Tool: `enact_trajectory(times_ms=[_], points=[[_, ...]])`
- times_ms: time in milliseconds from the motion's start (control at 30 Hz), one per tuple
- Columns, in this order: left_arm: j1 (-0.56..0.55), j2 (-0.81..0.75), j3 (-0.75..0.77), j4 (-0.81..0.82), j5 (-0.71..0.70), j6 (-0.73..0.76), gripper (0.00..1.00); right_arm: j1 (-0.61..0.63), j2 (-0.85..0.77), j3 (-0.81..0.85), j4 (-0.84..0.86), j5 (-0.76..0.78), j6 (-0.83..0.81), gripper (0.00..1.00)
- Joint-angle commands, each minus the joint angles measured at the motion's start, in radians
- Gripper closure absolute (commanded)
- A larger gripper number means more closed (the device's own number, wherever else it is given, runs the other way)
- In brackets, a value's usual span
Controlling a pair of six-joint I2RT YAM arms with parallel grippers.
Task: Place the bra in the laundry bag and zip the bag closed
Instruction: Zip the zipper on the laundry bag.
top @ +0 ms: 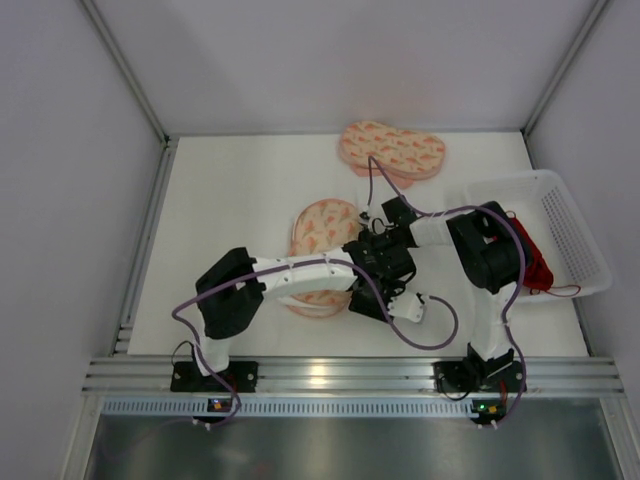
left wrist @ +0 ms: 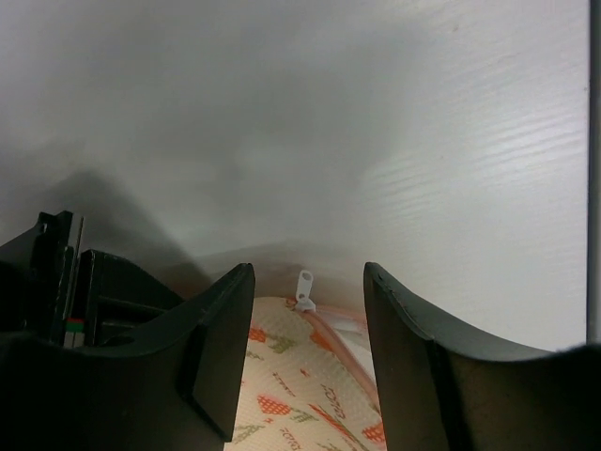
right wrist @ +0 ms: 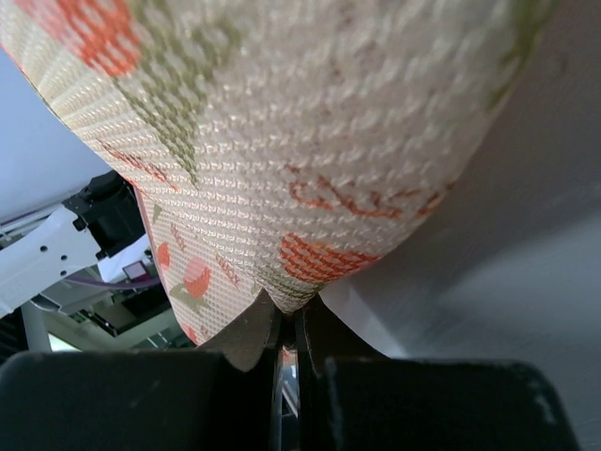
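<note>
The right gripper (right wrist: 286, 324) is clamped tight on the edge of the laundry bag (right wrist: 282, 141), holding the fabric up. The left gripper (left wrist: 308, 274) is spread wide and empty, its jaws on either side of the white zipper tab (left wrist: 304, 287). Closing off-centre could miss that small tab, and a hard tug could pull the fabric out of the right's thin pinch. The bra (top: 532, 262) lies in the white basket (top: 565, 215), well apart from the bag, whose inside is hidden. 1 twin pouch (top: 392, 150) lies farther back.
</note>
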Motion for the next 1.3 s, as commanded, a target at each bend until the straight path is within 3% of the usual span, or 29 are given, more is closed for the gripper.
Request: enact_trajectory(times_ms=[0,300,1000,1100,1267], points=[[-0.004,0.057,0.084,-0.081,-0.048,0.009,0.44,0.020,-0.013,0.032,-0.008,0.010,-0.016,1.00],[-0.006,0.239,0.237,-0.186,-0.146,0.020,0.43,0.026,-0.016,0.035,-0.027,0.027,-0.037,1.00],[-0.004,0.358,0.254,-0.358,-0.251,0.038,0.44,0.037,-0.013,0.045,-0.054,0.043,-0.065,1.00],[-0.004,0.354,0.248,-0.369,-0.239,0.037,0.51,0.037,-0.016,0.048,-0.054,0.040,-0.063,1.00],[-0.006,0.342,0.243,-0.369,-0.214,0.035,0.76,0.037,-0.010,0.063,-0.059,0.040,-0.065,1.00]])
